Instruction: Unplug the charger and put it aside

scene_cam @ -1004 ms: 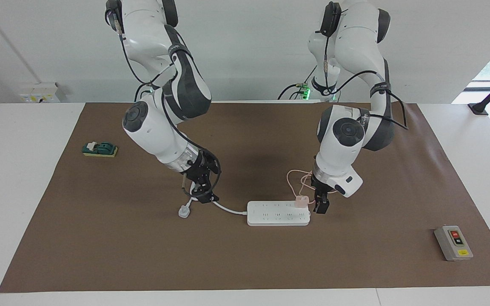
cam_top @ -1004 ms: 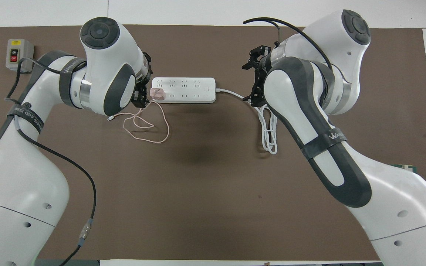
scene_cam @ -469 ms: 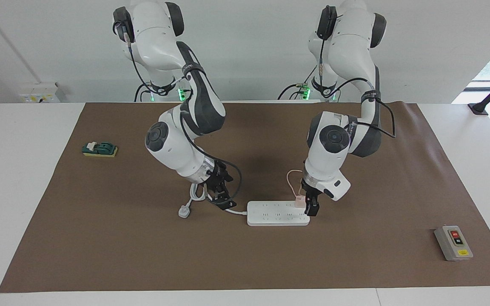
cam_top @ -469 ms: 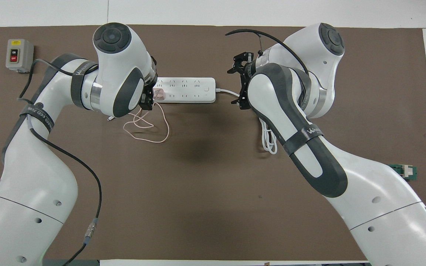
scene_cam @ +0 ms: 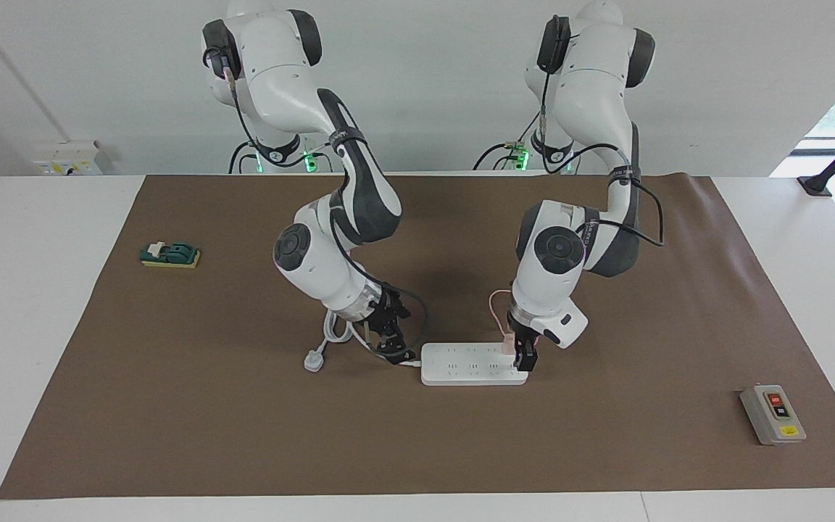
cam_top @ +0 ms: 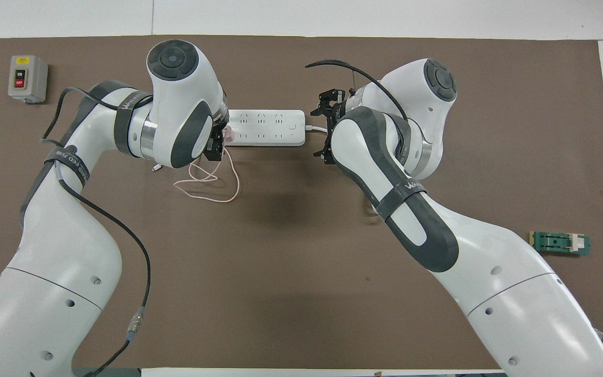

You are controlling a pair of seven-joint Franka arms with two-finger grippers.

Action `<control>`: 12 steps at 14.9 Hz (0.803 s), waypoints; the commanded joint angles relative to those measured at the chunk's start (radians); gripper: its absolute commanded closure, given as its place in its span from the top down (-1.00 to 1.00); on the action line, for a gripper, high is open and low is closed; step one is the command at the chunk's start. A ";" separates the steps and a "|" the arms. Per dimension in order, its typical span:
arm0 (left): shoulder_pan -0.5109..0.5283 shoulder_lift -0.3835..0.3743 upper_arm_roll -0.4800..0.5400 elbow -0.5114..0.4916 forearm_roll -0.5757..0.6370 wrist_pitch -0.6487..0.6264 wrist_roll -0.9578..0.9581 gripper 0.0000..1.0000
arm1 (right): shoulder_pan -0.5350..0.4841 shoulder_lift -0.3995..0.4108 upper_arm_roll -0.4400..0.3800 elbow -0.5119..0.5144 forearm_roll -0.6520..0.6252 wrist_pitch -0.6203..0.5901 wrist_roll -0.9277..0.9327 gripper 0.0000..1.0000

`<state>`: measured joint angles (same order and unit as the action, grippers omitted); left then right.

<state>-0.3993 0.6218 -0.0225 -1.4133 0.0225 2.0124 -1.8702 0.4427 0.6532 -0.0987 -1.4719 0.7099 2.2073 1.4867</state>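
Observation:
The pale pink charger (scene_cam: 507, 346) is plugged into the white power strip (scene_cam: 472, 365) at the end toward the left arm. Its thin pink cable (scene_cam: 493, 304) loops on the mat nearer to the robots. My left gripper (scene_cam: 521, 357) is down at the charger, right against it. In the overhead view the left gripper (cam_top: 220, 144) and its wrist hide most of the charger (cam_top: 229, 135). My right gripper (scene_cam: 396, 349) is open, low over the strip's cord end (cam_top: 314, 127).
The strip's thick white cord and plug (scene_cam: 314, 360) lie coiled under the right arm. A grey switch box (scene_cam: 773, 414) sits at the left arm's end of the brown mat (scene_cam: 243, 435). A small green block (scene_cam: 169, 254) lies at the right arm's end.
Both grippers have moved inward toward the strip. The left one has come from beside the strip's end onto the charger. The right one has come along the cord to the strip's cord end.

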 commanded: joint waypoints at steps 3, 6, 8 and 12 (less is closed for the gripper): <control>-0.015 0.010 0.015 0.013 0.019 0.005 -0.027 0.09 | -0.015 0.123 0.001 0.174 0.029 -0.060 -0.017 1.00; -0.029 0.012 0.016 0.013 0.049 0.005 -0.042 -1.00 | -0.004 0.123 -0.001 0.174 0.023 -0.058 -0.020 1.00; -0.029 0.013 0.015 0.013 0.088 0.008 -0.095 -1.00 | 0.001 0.118 0.001 0.173 0.003 -0.064 -0.020 1.00; -0.026 0.024 0.015 0.017 0.089 0.009 -0.102 -1.00 | 0.022 0.088 0.001 0.162 0.017 -0.058 -0.019 1.00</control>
<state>-0.4135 0.6230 -0.0226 -1.4132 0.0914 2.0129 -1.9490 0.4615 0.7545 -0.0982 -1.3149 0.7197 2.1612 1.4852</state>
